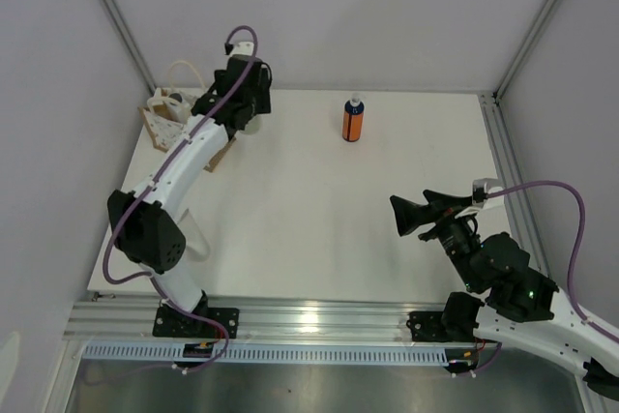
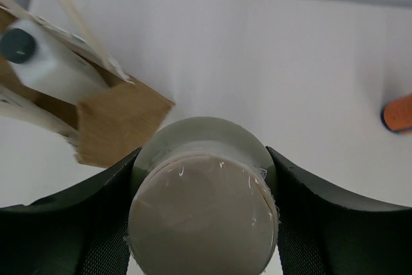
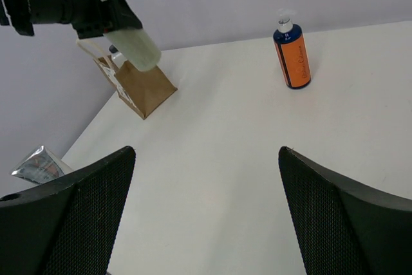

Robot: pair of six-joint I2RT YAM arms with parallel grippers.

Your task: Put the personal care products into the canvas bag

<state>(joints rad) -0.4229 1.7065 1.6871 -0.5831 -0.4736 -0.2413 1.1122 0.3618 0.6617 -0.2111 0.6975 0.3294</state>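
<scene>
My left gripper is shut on the cream-white cylinder and holds it in the air just right of the canvas bag at the back left. In the left wrist view the bag lies to the upper left of the cylinder, with the white bottle with a dark cap inside it. The orange bottle with a clear cap stands upright at the back centre. My right gripper is open and empty over the table's right side, far from the bottle.
Grey walls and metal frame posts enclose the white table on three sides. A crumpled silver foil packet stands on the table's front left part. The left arm stretches along the left side of the table.
</scene>
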